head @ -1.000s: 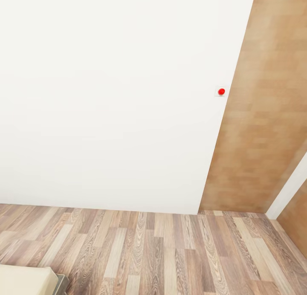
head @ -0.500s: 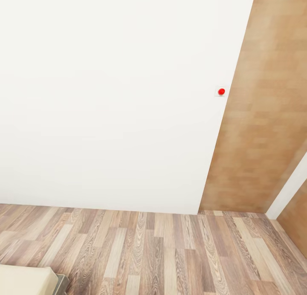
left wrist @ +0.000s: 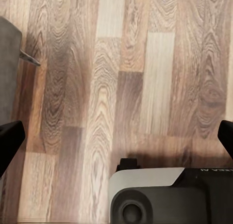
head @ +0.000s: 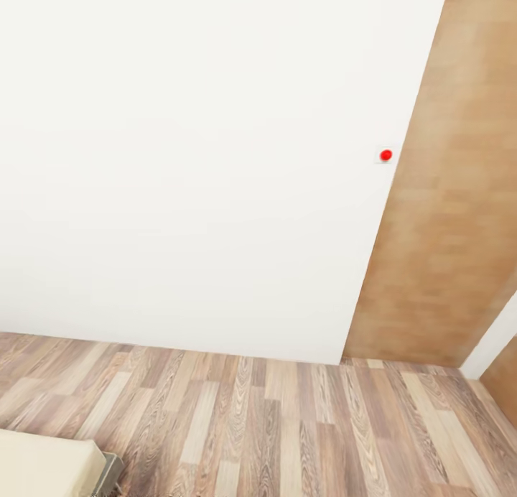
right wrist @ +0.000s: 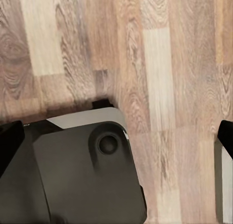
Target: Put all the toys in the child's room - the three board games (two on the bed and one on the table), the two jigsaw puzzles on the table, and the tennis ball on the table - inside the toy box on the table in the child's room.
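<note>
While you face the white wall (head: 201,159), bare plank floor (head: 287,425) lies ahead. The bed (head: 43,468) corner, cut off, sits at seven o'clock. Both the left gripper (left wrist: 116,136) and right gripper (right wrist: 116,136) hang spread wide over the robot base (right wrist: 77,170).

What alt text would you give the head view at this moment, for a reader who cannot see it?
A plain white wall faces the camera above a wood-plank floor, with none of the toys in sight. A small red button sits near the wall's right edge beside a wood-panelled surface, and a corner of the beige bed pokes in at lower left.
</note>
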